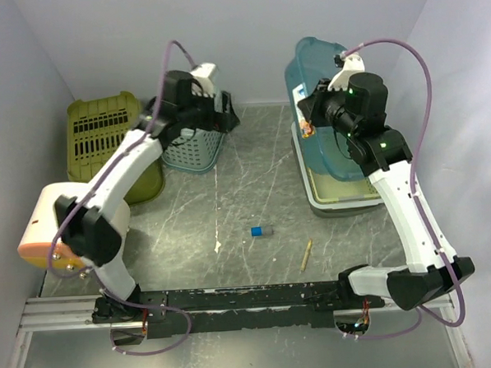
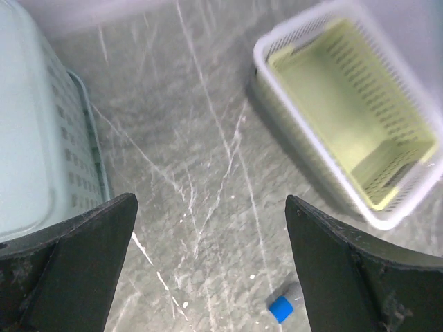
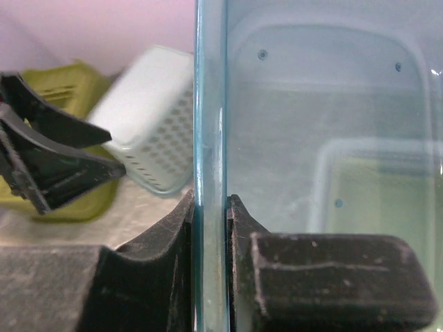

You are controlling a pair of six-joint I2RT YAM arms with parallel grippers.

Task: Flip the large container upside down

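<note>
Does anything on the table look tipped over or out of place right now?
The large blue container stands tilted on edge over a pale tray, its wall pinched by the right gripper. The green basket seems to stand upside down. A blue-capped piece and stick lie loose.

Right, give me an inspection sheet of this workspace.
Surface: grey marbled table, scratched, with a few white flecks.
Job's things: blue clear container, tilted up at the right, not yet inverted.
Clutter: green basket, pale basket, white bin, blue piece, stick.
Grippers: left tool open, holding nothing; right tool shut on the container's wall.
Cables: purple cables loop off both arms, snagged on nothing.
Surroundings: plain walls on three sides.
</note>
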